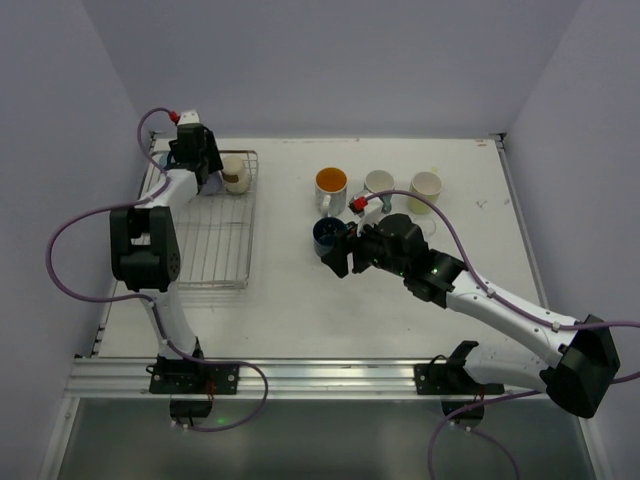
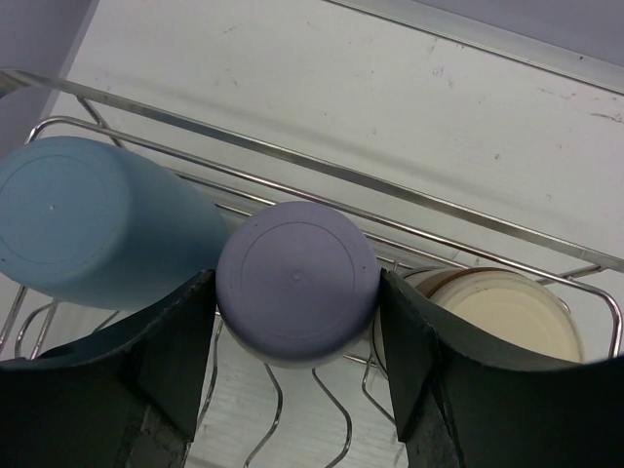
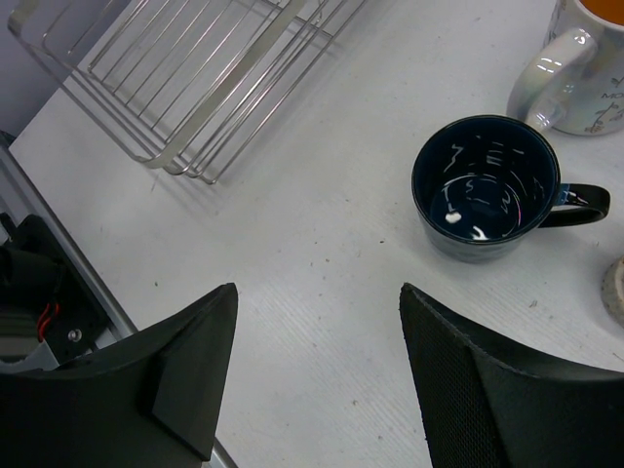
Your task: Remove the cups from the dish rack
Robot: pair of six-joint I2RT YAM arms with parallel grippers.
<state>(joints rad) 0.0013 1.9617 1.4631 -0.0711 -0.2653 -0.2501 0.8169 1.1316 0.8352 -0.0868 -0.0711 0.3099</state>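
The silver wire dish rack lies at the table's left. My left gripper is at its far end, its fingers pressed on both sides of an upside-down lavender cup. A light blue cup lies to its left and a beige cup to its right. On the table stand the orange-inside mug, grey cup, pale yellow-green cup and navy mug. My right gripper is open and empty, just near-side of the navy mug.
The near part of the rack holds nothing. Purple cables loop off both arms. A metal rail runs along the table's near edge. White walls close in the left, back and right sides.
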